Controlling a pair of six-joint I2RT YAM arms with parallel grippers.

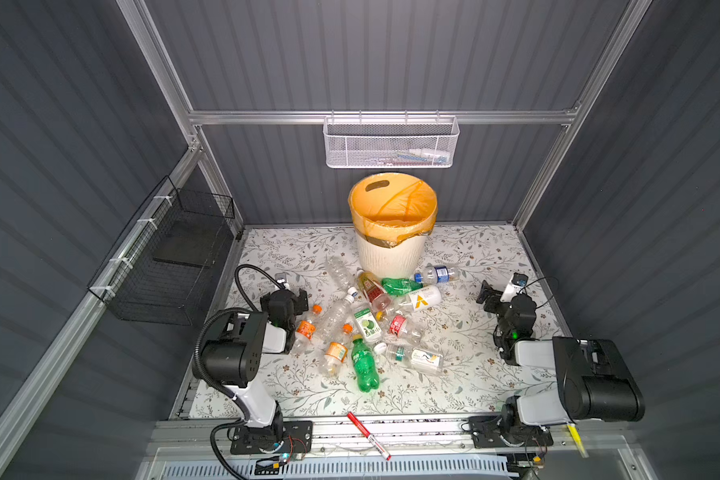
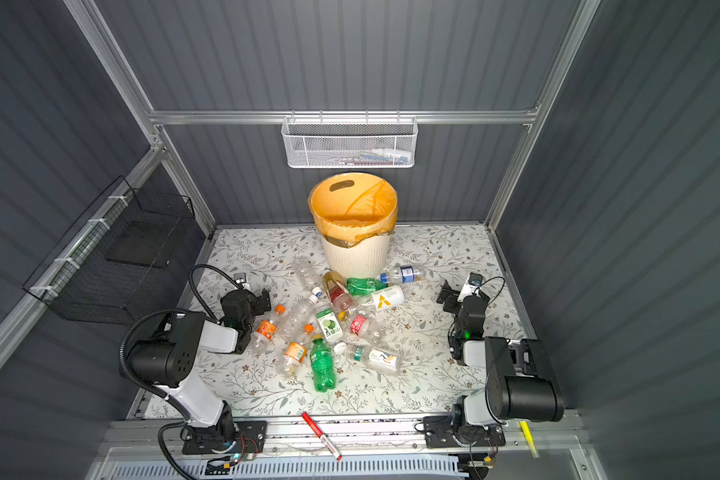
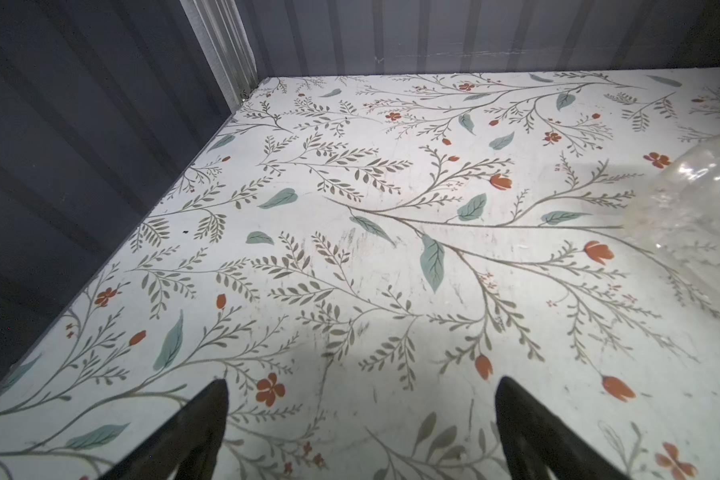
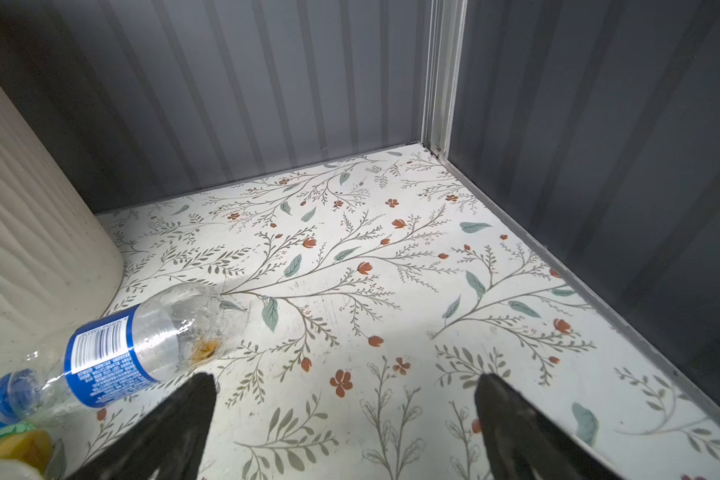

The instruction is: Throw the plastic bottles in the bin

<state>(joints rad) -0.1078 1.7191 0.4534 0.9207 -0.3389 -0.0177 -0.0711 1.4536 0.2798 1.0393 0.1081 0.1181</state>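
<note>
Task at the start: about a dozen plastic bottles [image 1: 366, 325] lie in a loose heap between the two arms. The cream bin [image 1: 387, 257] stands beyond the pile, and no bottle shows inside it. The bottles look empty or nearly so. They are probably light, thin-walled and quick to crumple, and smooth enough to roll or slip out of a pinch, so a hold across the labelled waist seems safest. The left gripper [image 3: 360, 386] hangs with jaws spread wide over the bare floral tabletop [image 3: 350, 249], holding nothing. An orange-labelled bottle [image 1: 306, 328] lies just beside its body on the pile side. The right gripper [image 4: 346, 380] is equally wide and empty, with a blue-labelled bottle [image 4: 113, 353] near its bin-side finger but apart from it.
</note>
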